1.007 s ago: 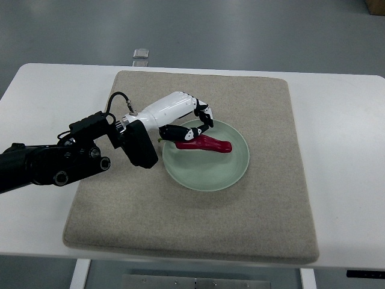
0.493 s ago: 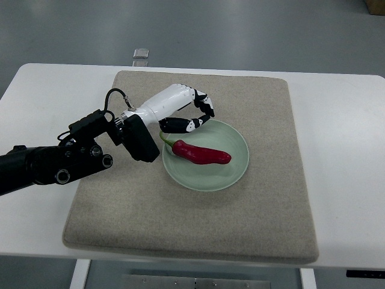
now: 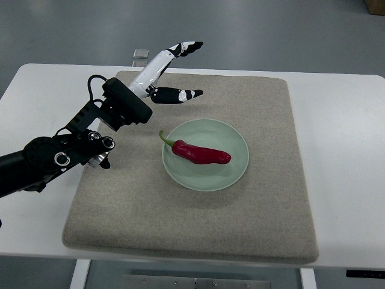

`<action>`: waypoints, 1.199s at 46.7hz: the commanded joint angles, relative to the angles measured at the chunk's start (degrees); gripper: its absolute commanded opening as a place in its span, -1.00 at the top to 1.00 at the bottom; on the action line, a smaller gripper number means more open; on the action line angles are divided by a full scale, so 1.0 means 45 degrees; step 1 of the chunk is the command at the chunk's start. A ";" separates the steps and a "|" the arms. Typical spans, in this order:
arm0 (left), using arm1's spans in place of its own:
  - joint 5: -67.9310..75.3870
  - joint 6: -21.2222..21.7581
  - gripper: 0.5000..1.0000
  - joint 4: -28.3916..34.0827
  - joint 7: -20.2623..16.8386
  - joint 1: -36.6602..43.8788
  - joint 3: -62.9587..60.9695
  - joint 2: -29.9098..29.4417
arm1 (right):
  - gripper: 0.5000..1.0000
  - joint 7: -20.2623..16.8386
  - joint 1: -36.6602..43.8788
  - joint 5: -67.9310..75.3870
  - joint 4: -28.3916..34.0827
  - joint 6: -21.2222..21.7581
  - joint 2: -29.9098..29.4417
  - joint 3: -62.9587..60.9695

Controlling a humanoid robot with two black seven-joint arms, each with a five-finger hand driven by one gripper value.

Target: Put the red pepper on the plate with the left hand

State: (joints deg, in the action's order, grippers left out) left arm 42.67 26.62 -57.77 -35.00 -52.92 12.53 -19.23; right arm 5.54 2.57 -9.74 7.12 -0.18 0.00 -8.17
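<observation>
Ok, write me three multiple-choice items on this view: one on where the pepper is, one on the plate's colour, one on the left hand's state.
1. Where does the red pepper lie?
A. on the mat
B. on the plate
C. in the left hand

2. What colour is the plate?
A. pale green
B. blue
C. black

3. How is the left hand?
A. shut on the pepper
B. open, holding nothing
C. pressed flat on the plate

Key: 1 B, the pepper rests inside the plate's rim. 2 A, its bare surface is pale green. 3 B, its fingers are spread, apart from the plate.
</observation>
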 commanded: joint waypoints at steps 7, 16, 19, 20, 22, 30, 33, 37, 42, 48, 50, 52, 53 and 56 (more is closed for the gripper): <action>-0.3562 0.0061 -0.98 0.0259 0.0000 0.0140 0.0010 0.0055 | -0.73 0.0000 0.0015 -0.0004 -0.0001 0.0000 0.0000 0.0000; -0.5576 0.0061 -0.99 0.0317 0.0000 0.0529 0.0711 0.0055 | -0.73 0.0000 0.0015 -0.0004 -0.0001 0.0000 0.0000 0.0000; -0.5714 0.0061 -0.99 0.0434 0.0000 0.0978 0.1394 0.0055 | -0.73 0.0000 -0.0004 -0.0004 -0.0001 0.0000 0.0000 0.0000; -0.5694 0.0042 -0.99 0.0454 0.0000 0.1096 0.1648 0.0055 | -0.73 0.0000 -0.0004 0.0015 -0.0001 0.0000 0.0000 0.0000; -0.5714 -0.0016 -0.99 0.0454 0.0000 0.1349 0.2175 0.0055 | -0.73 0.0000 0.0015 -0.0004 -0.0001 0.0000 0.0000 0.0000; -0.5733 -0.0095 -0.99 0.0473 0.0000 0.2132 0.3349 0.0055 | -0.73 0.0000 0.0015 -0.0004 -0.0001 0.0000 0.0000 0.0000; -0.5772 -0.0095 -0.99 0.0532 0.0000 0.2210 0.3447 0.0055 | -0.73 0.0000 -0.0004 -0.0004 -0.0001 0.0000 0.0000 0.0000; -0.6084 -0.0114 -0.99 0.0668 0.0000 0.2230 0.3525 0.0132 | -0.73 0.0000 0.0015 0.0015 -0.0001 0.0000 0.0000 0.0000; -0.6767 -0.0153 -0.99 0.0806 0.0000 0.2249 0.3545 0.0152 | -0.73 0.0000 0.0015 -0.0004 -0.0001 0.0000 0.0000 0.0000; -0.7139 -0.0212 -0.99 0.0825 0.0000 0.2230 0.3545 0.0230 | -0.73 0.0000 0.0015 0.0015 -0.0001 0.0000 0.0000 0.0000; -0.7139 -0.0231 -0.99 0.0825 0.0000 0.2249 0.3545 0.0250 | -0.73 0.0000 0.0015 -0.0004 -0.0001 0.0000 0.0000 0.0000; -0.7139 -0.0231 -0.99 0.0825 0.0000 0.2249 0.3545 0.0250 | -0.73 0.0000 0.0015 -0.0004 -0.0001 0.0000 0.0000 0.0000; -0.7139 -0.0231 -0.99 0.0844 0.0000 0.2230 0.3545 0.0269 | -0.73 0.0000 -0.0004 -0.0004 -0.0001 0.0000 0.0000 0.0000; -0.7139 -0.0251 -0.99 0.0845 0.0000 0.2230 0.3545 0.0269 | -0.73 0.0000 0.0015 -0.0004 -0.0001 0.0000 0.0000 0.0000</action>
State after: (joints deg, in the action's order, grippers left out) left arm 10.53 25.57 -54.01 -35.00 -42.86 28.48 -18.05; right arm 5.54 2.60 -9.76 7.12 -0.18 0.00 -8.17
